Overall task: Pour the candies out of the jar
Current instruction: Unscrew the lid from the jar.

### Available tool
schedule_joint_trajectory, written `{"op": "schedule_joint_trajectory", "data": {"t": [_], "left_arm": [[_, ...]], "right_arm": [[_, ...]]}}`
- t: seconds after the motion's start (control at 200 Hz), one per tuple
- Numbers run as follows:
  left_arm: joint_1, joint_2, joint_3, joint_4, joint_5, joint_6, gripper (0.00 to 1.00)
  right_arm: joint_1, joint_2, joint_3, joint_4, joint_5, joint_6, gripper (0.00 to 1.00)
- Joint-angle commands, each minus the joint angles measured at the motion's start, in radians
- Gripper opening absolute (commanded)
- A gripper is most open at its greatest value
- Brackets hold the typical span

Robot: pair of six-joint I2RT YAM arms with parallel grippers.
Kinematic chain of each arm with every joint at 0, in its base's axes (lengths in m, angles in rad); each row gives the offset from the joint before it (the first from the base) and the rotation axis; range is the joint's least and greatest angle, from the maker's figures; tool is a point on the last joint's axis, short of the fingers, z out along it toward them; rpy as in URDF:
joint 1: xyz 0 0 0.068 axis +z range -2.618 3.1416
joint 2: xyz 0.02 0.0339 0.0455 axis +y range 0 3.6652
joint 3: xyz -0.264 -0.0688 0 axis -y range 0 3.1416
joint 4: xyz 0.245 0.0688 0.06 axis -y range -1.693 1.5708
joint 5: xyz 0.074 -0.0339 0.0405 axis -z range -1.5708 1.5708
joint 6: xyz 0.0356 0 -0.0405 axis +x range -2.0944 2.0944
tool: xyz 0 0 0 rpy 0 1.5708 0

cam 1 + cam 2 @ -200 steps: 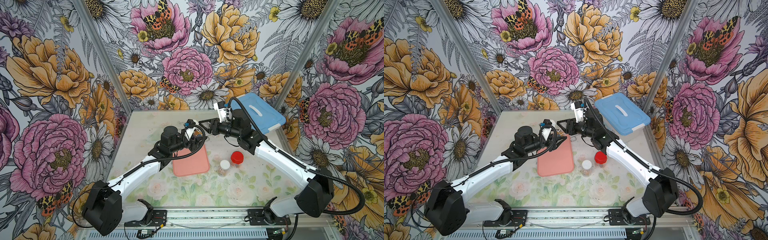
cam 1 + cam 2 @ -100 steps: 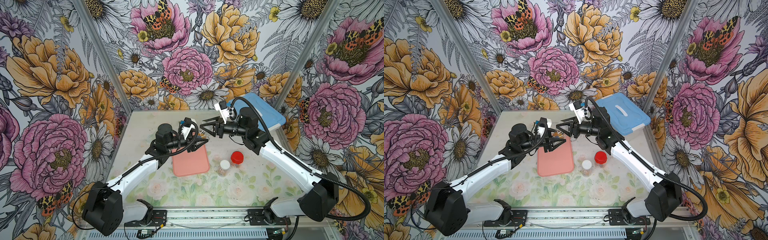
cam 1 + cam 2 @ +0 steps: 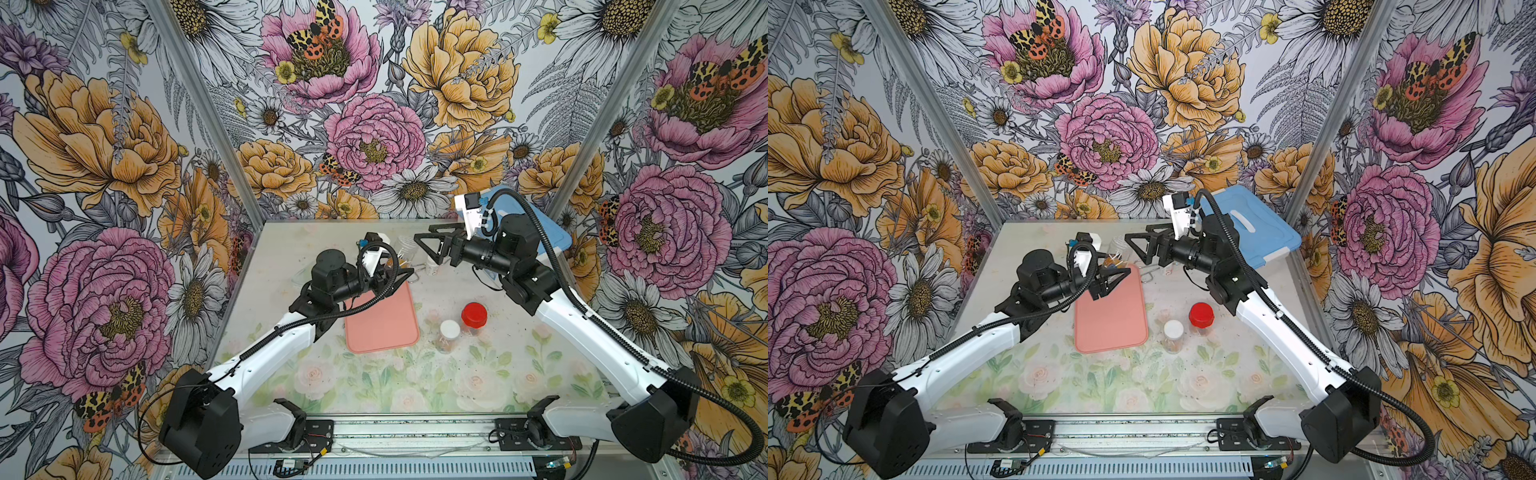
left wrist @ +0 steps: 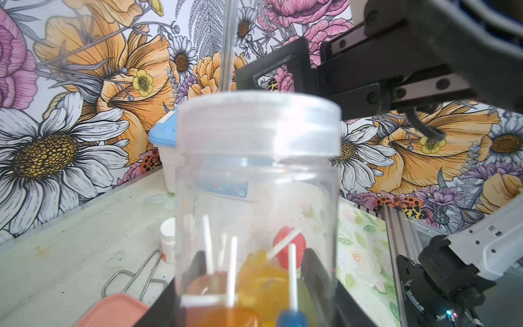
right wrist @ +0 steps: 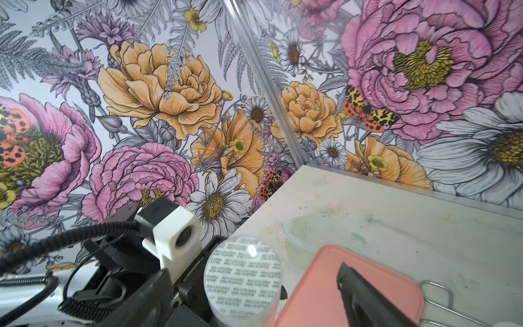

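My two top views hang high over the near edge of the worktop [image 3: 374,386], looking steeply down toward the back wall [image 3: 374,137], far enough to take in the whole of it; they share almost the entire scene. My left wrist camera sits close behind the jar [image 4: 254,198], facing level across the worktop to the blue-lidded box [image 4: 162,138]. My right wrist camera looks from just above the jar's lid [image 5: 243,277] toward the corner post [image 5: 263,85], sharing the pink tray [image 5: 311,283] with the left wrist view.
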Motion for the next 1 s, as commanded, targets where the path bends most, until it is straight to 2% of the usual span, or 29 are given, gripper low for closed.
{"op": "schedule_joint_trajectory", "data": {"t": [0.0,0.17,0.42,0.851,0.996], "left_arm": [[-0.035,-0.019,0.004,-0.034,-0.164,0.074,0.00],[-0.070,-0.003,0.019,-0.073,-0.277,0.120,0.00],[-0.098,0.009,0.017,-0.076,-0.335,0.142,0.00],[-0.107,0.014,0.014,-0.087,-0.346,0.150,0.00],[-0.105,0.015,0.015,-0.088,-0.345,0.150,0.00]], "right_arm": [[0.015,-0.007,0.003,-0.044,0.210,0.029,0.93],[0.057,0.040,0.026,-0.044,0.225,0.028,0.91],[0.093,0.107,0.043,-0.042,0.212,0.054,0.85],[0.109,0.152,0.042,0.037,0.156,0.103,0.78],[0.110,0.159,0.042,0.037,0.153,0.109,0.72]]}}
